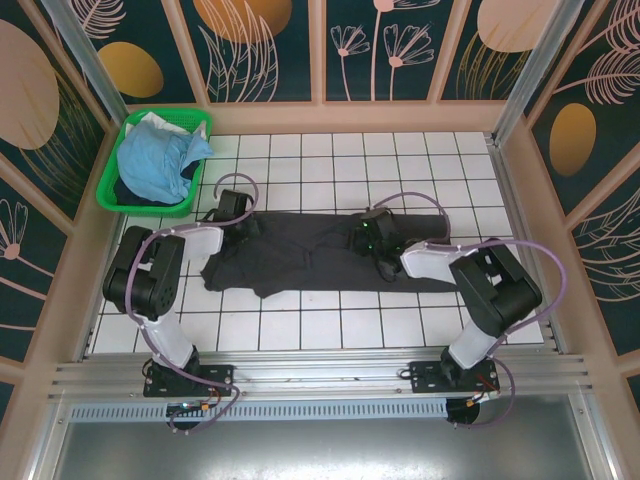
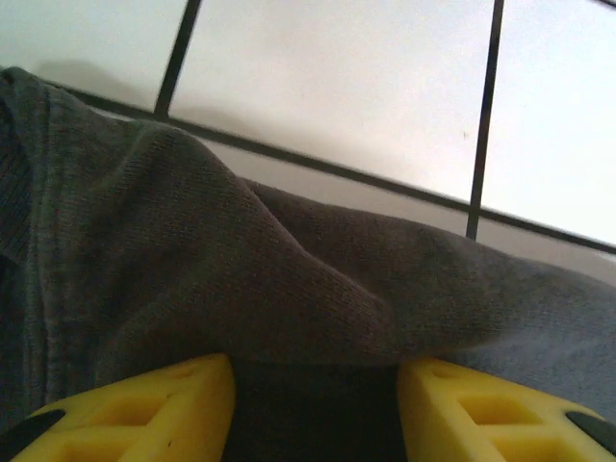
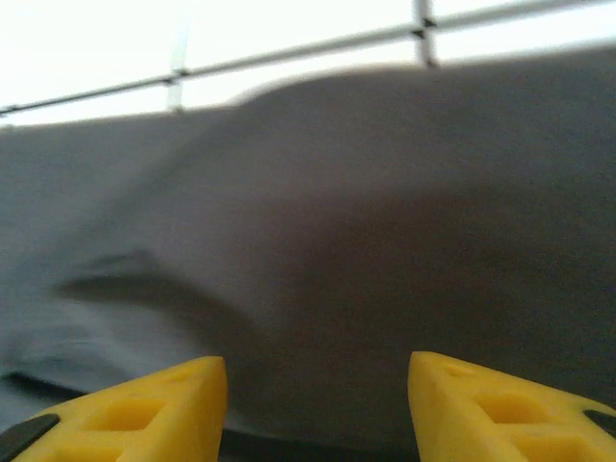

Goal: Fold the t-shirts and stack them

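The charcoal-grey t-shirt [image 1: 310, 262] lies spread across the middle of the tiled table [image 1: 300, 330]. Its long axis runs from 9 o'clock to 3 o'clock in the top view, and its near edge is rumpled. The light blue t-shirt [image 1: 155, 160] sits heaped in the green basket [image 1: 110, 170] at the table's 10 o'clock corner, well apart from both arms.

The left gripper [image 1: 243, 225] is down at the dark shirt's 9 o'clock end, on its far edge. In the left wrist view its yellow fingers [image 2: 144, 404] stand parted, and a raised fold of the grey cloth [image 2: 289, 279] humps up just ahead of them at 12 o'clock, with bare tile beyond. Cloth fills the gap between the fingers, but no pinch is apparent.

The right gripper [image 1: 372, 243] is moving quickly over the shirt on the 3 o'clock side of its middle. Its fingers [image 3: 144, 404] are likewise parted over smooth, slightly blurred cloth [image 3: 337, 221] that stretches away toward 12 o'clock.

The two claws are along the shirt's long axis, the left near the 9 o'clock end of its far edge and the right just past the shirt's middle. A fold toward 6 o'clock would likely call for both to close on that edge together. The left arm is much the nearer to the basket.
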